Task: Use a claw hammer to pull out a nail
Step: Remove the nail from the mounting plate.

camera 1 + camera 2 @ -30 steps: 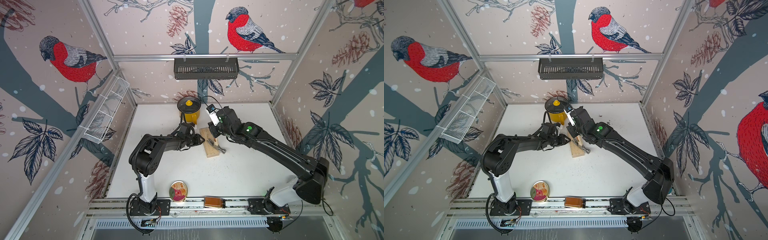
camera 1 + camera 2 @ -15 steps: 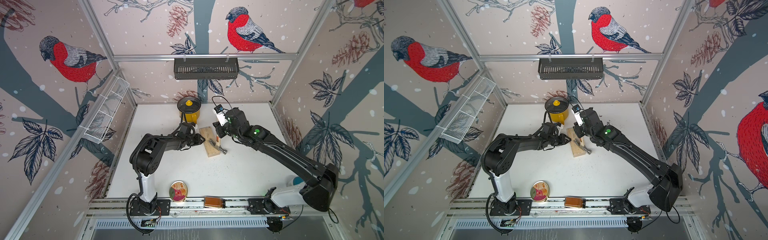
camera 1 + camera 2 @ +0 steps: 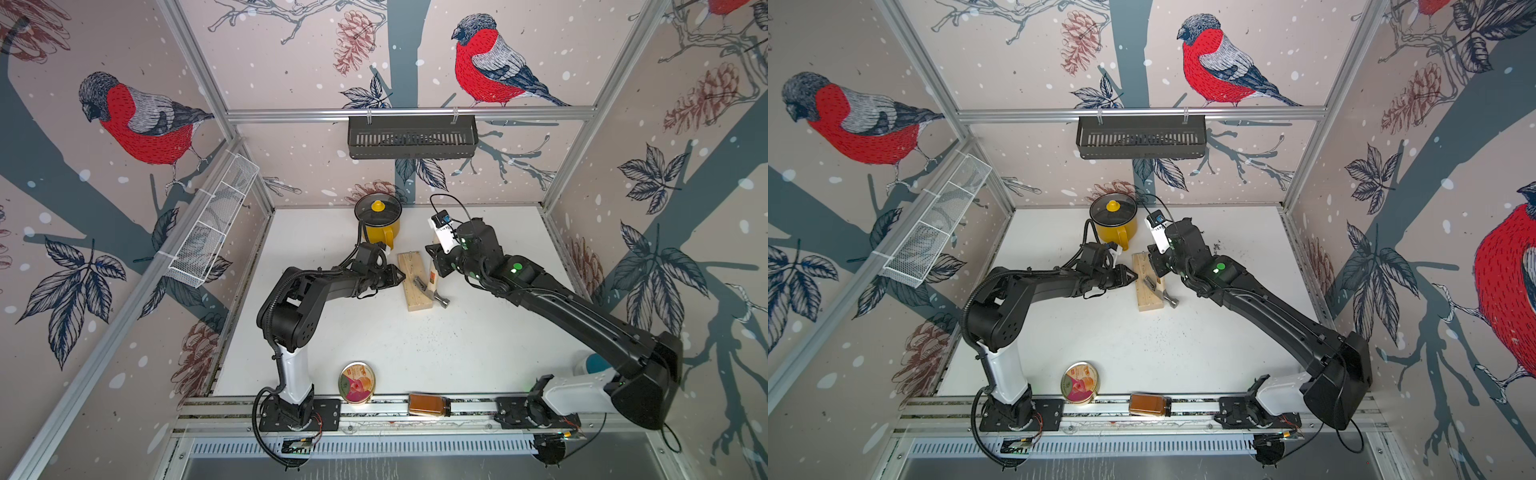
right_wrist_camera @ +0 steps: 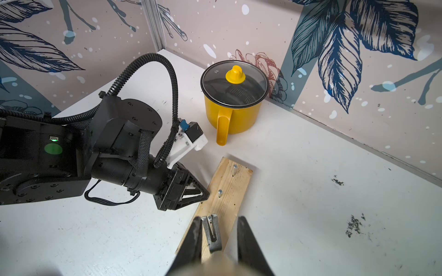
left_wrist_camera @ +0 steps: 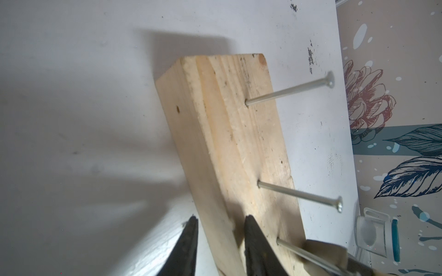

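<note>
Extraction is at the hooking stage: the right pincer (image 4: 219,227) pinches the hammer (image 3: 433,293) handle, the claw (image 4: 211,235) far below its tips forked around a nail (image 4: 210,218) in the block (image 5: 227,143), whose edge the left pincer (image 5: 221,218) clamps. Next, by judgement, the handle must be levered back while the block is held down. The handle label (image 3: 432,275) is illegible.

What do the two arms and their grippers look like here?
Left arm and right arm: matte black, white base links, green round markings, white wrist camera mounts. Ribbed black conduit runs along the left. Left gripper and right gripper: black tapered fingers.
</note>
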